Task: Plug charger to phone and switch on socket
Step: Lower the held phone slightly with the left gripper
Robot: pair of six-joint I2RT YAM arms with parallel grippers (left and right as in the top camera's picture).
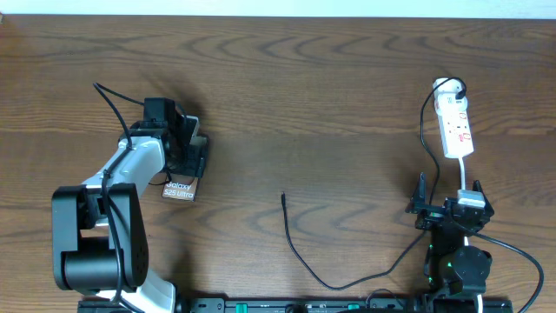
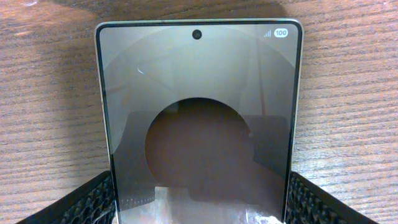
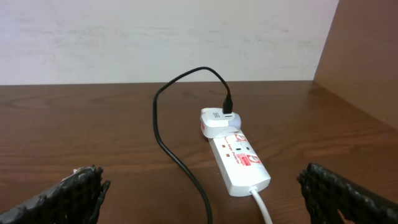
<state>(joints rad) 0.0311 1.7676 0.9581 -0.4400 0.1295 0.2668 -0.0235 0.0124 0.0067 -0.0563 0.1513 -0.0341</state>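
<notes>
One phone [image 1: 179, 188] is held in the left gripper on the left of the one wooden table [image 1: 330, 104]. One charger [image 1: 286, 217], a single thin black cable, runs across the near middle. One socket [image 1: 457, 130] sits far right, with one white plug [image 1: 446, 87] and one white cord [image 3: 261, 205]. There are two arms and two grippers: the left gripper [image 1: 187, 146] and the right gripper [image 1: 450, 200].

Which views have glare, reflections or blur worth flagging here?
Left wrist: the phone screen mirrors a dark round shape and pale streaks, wood grain sharp. Right wrist: socket crisp, the right gripper fingers at the bottom corners soft and dark. Overhead: even light, soft shadow beside the left arm, no glare.
</notes>
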